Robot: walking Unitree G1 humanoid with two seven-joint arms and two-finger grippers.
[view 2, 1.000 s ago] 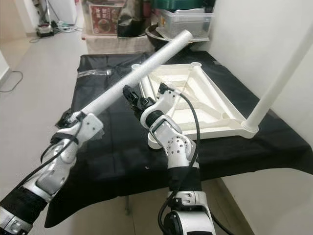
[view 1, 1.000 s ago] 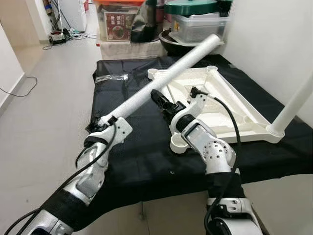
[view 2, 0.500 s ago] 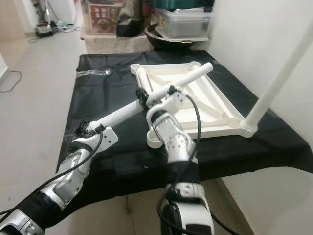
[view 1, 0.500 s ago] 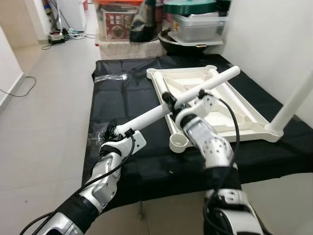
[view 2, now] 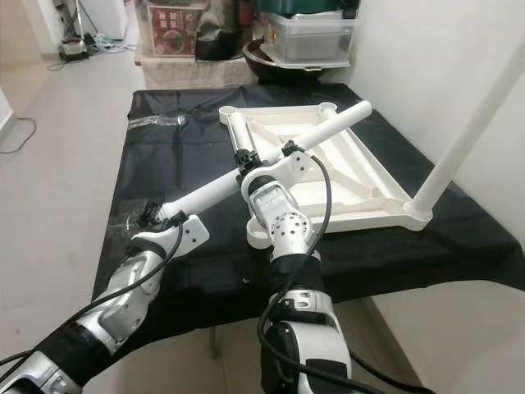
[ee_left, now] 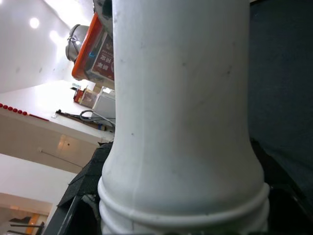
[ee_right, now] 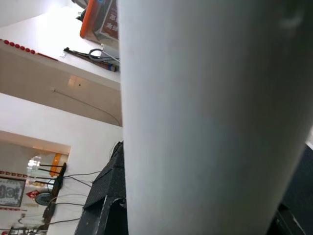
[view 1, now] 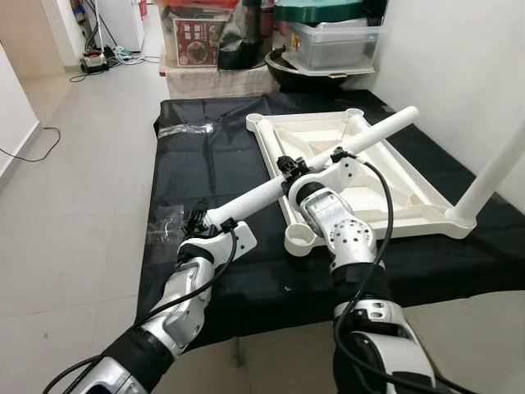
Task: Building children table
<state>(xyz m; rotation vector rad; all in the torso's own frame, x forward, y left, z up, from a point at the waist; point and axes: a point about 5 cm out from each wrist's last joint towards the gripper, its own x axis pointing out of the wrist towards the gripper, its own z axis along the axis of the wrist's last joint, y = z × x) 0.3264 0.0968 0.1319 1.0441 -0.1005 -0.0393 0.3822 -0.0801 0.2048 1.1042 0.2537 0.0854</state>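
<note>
A loose white table leg [view 1: 369, 135] slants low over the upturned white tabletop [view 1: 410, 176], its far end pointing toward the back right. My left gripper [view 1: 199, 222] is shut on the leg's near end, above the black cloth. My right gripper [view 1: 289, 167] is shut on the leg's middle, over the tabletop's left rim. The leg's ringed end [ee_left: 181, 112] and its smooth shaft [ee_right: 205, 122] show very close in the wrist views. Another leg [view 1: 496, 168] stands upright in the tabletop's near right corner. An open corner socket [view 1: 299, 240] lies just below my right arm.
A black cloth [view 1: 205, 164] covers the low platform, whose front edge is close to me. Storage boxes and a pan [view 1: 328, 41] crowd the back. A white wall [view 1: 459, 74] runs along the right. Cables [view 1: 107, 57] lie on the tiled floor at the far left.
The leg has dropped from a steep raised tilt to a low slant over the tabletop. My left gripper came down with its end, and my right gripper has taken hold of its middle.
</note>
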